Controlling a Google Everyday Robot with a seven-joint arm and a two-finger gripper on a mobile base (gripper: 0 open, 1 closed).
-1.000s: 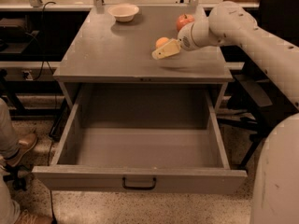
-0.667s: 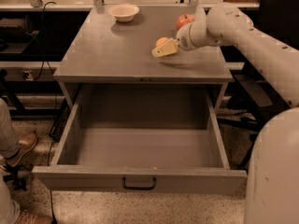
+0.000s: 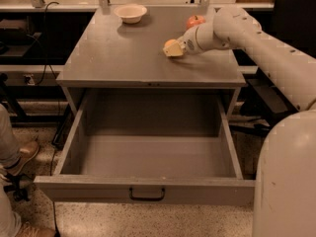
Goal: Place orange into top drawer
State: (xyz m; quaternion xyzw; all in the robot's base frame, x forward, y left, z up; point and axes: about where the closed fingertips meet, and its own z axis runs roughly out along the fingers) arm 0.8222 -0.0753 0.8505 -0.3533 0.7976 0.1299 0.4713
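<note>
Gripper point(image 3: 173, 49) is low over the cabinet top point(image 3: 123, 58), right of centre. Fingers point(image 3: 177, 51) are closing around the orange point(image 3: 170, 43), and only its upper curve shows past the pads. Can't tell whether the orange touches the surface or sits just off it.

Relative to the fingers:
- The red apple point(image 3: 195, 20) is behind and to the right, near but apart, towards the back edge.
- The bowl point(image 3: 131, 12) is behind and to the left, well apart, at the back edge.
- The top's front edge is forward of the fingers, with bare surface between.
- The top drawer point(image 3: 89, 190) is below and forward, pulled out, cavity open from above. Its side walls flank the cavity, and its back part sits under the top's front lip.
- The drawer's front panel, with the black handle point(image 3: 147, 196), is the edge farthest from the fingers.

The arm point(image 3: 256, 43) comes in from the right, over the top's right edge. The robot body point(image 3: 286, 181) stands beside the drawer's right front corner. A person's shoe point(image 3: 22, 154) is on the floor left of the drawer, clear of its left wall. The surface left of the fingers is bare out to the left edge.
</note>
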